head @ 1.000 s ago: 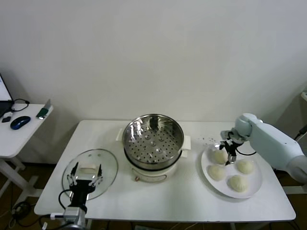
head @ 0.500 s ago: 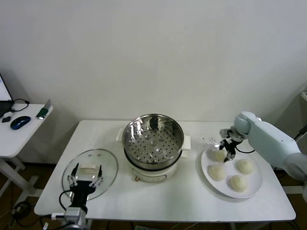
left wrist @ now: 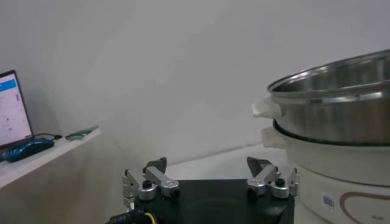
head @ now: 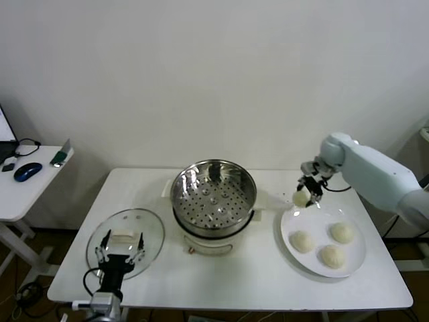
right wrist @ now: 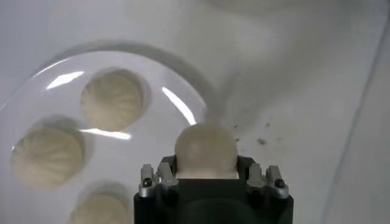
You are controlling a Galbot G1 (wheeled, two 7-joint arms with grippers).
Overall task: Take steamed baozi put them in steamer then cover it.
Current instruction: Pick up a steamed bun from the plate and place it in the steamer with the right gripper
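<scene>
The right gripper [head: 303, 196] has one steamed baozi [head: 299, 198] clamped between its jaws, up above the plate's [head: 290, 251] back rim near the counter's [head: 234, 282] right end, while the left gripper [head: 119, 249] waits with jaws spread over the glass lid [head: 151, 228].

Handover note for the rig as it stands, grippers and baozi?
Right gripper: shut on one baozi, lifted off the plate, above its steamer-side edge.
Left gripper: open, parked over the glass lid on the table.
Steamer: uncovered, tray empty.
Three baozi on the plate.
Done: first baozi picked.
Left: drop it in the steamer, move the other three, put the lid on.
</scene>
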